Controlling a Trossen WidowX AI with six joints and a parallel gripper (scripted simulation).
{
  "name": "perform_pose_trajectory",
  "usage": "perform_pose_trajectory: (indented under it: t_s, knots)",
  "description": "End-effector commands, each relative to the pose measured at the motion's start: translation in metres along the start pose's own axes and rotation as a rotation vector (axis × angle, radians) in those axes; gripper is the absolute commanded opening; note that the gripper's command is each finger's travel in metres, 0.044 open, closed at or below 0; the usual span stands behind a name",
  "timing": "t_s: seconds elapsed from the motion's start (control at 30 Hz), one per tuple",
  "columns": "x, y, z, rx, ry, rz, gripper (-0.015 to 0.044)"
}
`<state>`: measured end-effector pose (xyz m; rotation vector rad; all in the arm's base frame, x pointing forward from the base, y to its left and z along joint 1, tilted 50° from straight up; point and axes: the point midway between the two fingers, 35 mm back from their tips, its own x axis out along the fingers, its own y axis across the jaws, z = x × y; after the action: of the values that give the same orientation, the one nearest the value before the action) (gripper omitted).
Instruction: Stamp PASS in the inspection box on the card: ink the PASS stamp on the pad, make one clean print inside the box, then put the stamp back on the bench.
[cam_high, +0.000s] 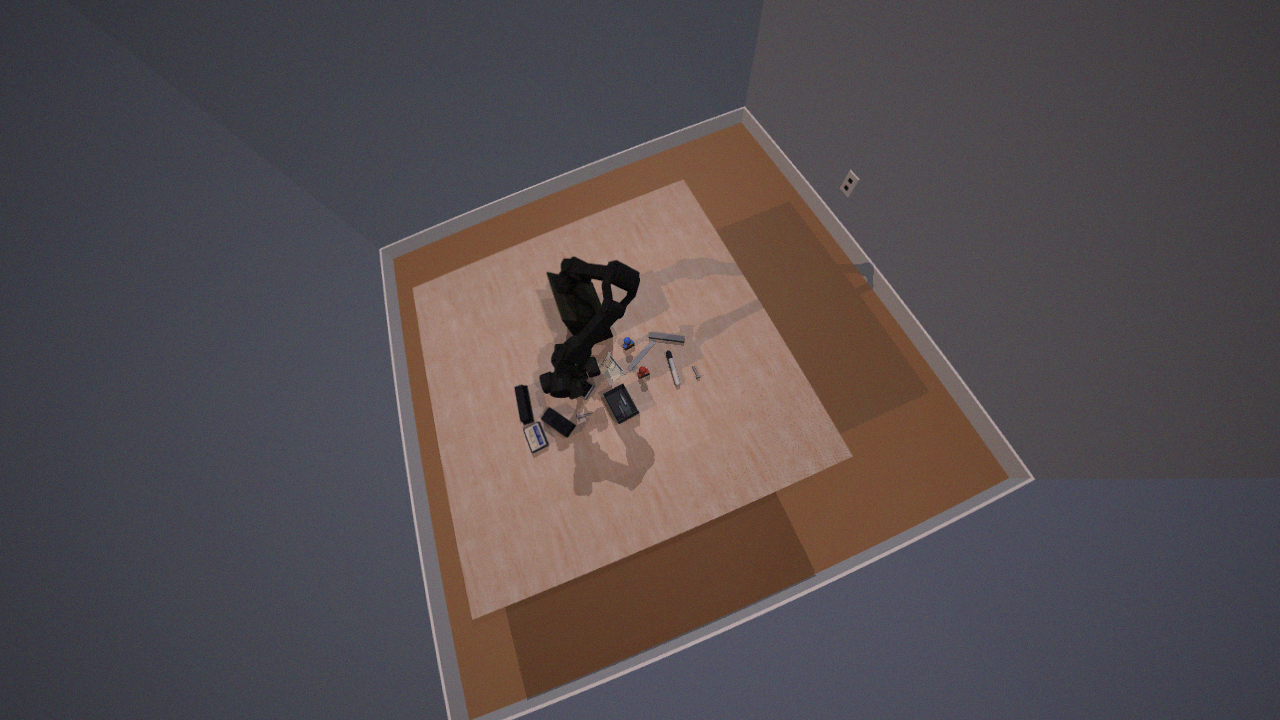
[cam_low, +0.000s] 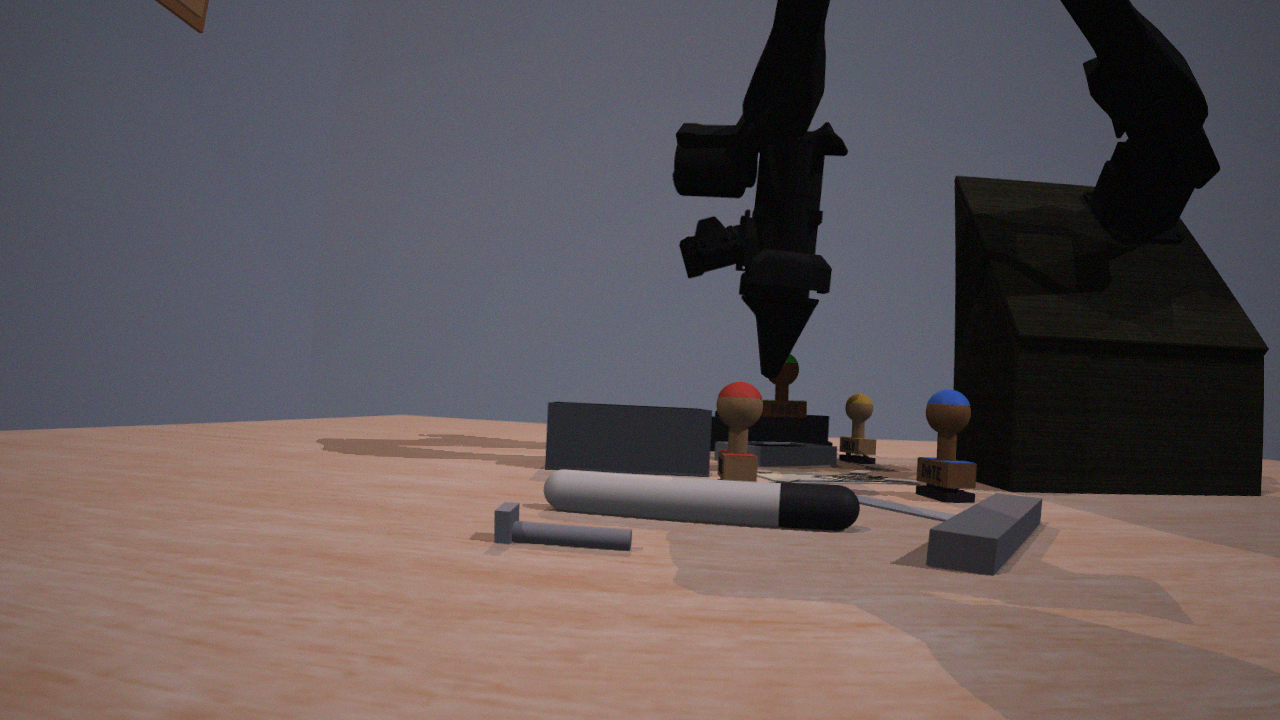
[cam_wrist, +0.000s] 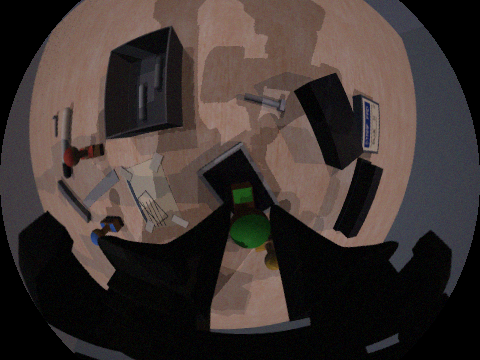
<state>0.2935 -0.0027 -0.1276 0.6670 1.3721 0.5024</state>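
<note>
My gripper (cam_low: 773, 370) (cam_wrist: 250, 208) is shut on the green-topped PASS stamp (cam_low: 785, 408) (cam_wrist: 243, 195), gripping it near its round knob. The stamp is upright, raised above the ink pad (cam_low: 776, 454) (cam_wrist: 225, 172), with a gap showing below its block in the exterior view. Its inked face is hidden. The pale card (cam_high: 611, 367) (cam_wrist: 159, 182) lies left of the pad in the wrist view, with small strips at its corners and thin dark lines on its lower part. I cannot make out a PASS print there.
A yellow-topped stamp (cam_low: 858, 408) (cam_wrist: 271, 261) stands behind the held one. Red-topped (cam_low: 739, 407) (cam_wrist: 71, 156) and blue-topped DATE (cam_low: 947, 413) (cam_wrist: 111, 224) stamps stand beyond the card. A dark open bin (cam_low: 626, 438) (cam_wrist: 175, 80) and dark blocks (cam_wrist: 330, 120) (cam_wrist: 359, 197) flank the pad.
</note>
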Motion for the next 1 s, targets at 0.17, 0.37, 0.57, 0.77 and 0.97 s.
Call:
perform_pose_trajectory:
  t_s: [0.17, 0.37, 0.57, 0.77, 0.97]
  knots:
    - [-0.016, -0.002, 0.004, -0.007, -0.006, -0.006, 0.0000]
    - [-0.026, -0.003, 0.004, -0.007, -0.006, -0.006, 0.0000]
    - [-0.036, -0.004, 0.004, -0.007, -0.006, -0.006, 0.0000]
    - [-0.039, 0.003, 0.004, -0.029, -0.008, -0.005, 0.0000]
    - [-0.044, 0.029, 0.001, -0.117, -0.017, -0.002, 0.0000]
